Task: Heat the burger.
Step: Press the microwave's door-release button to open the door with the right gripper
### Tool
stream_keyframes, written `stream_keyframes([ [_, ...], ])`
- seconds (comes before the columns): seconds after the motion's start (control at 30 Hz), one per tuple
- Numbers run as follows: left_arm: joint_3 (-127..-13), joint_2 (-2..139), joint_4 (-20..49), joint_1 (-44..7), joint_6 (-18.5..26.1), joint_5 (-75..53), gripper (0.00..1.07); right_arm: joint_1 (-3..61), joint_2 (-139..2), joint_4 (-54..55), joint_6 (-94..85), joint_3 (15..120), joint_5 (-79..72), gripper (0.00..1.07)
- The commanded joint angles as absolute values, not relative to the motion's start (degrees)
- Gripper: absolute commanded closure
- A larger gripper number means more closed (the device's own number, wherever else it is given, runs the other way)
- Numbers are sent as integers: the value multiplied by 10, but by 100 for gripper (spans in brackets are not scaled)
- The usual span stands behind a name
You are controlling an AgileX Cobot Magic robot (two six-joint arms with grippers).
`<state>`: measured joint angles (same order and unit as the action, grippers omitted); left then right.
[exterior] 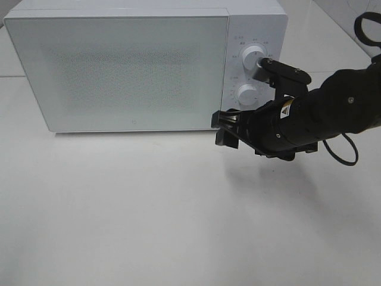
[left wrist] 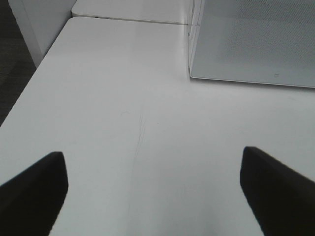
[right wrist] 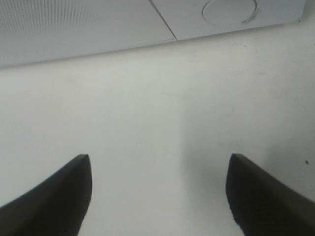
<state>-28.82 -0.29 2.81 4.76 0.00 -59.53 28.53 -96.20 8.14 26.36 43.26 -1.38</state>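
Zero sign of the burger in any of my three views. It is not on the bare bench [exterior: 149, 208], and neither pincer holds it.

Only container: the microwave [exterior: 256, 24], standing toward the far edge of the bench. Its door [exterior: 119, 71] is shut flat. The dotted panel is opaque from here, so I cannot tell whether the burger is inside.

Right pincer [exterior: 225, 128]: fingers apart and empty. It hangs just above the bench, close in front of the door's lower right corner, where the door meets the control panel [exterior: 268, 36]. That seam runs upright and lies just beyond the fingertips. The lower knob [exterior: 247, 93] is just above and to the right of the pincer, and the upper knob [exterior: 255, 58] is higher again.

Left pincer [left wrist: 152, 191]: fingers apart, empty, over bare bench toward the left edge. It faces the microwave's front left corner and is well apart from the seam and the knobs. It does not show in the high view.

My reading: the right arm is the nearer one for either job at that side. If the burger is inside, the move is up to a knob. If it is not, the door's right edge has to come open first. I won't commit until I know which.

Risk: the open fingers sit close to the door face, and a forward nudge could shove the whole microwave.
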Motion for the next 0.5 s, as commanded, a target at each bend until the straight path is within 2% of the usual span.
stream_keyframes([
  [0.03, -286, -14, 30, 45, 0, -594, 20, 282, -948, 54, 195, 447, 61, 33],
  [0.17, -286, -14, 30, 45, 0, -594, 20, 282, -910, 31, 132, 455, 142, 30],
  [0.5, -286, -14, 30, 45, 0, -594, 20, 284, -810, 29, 54, 455, 268, 31],
])
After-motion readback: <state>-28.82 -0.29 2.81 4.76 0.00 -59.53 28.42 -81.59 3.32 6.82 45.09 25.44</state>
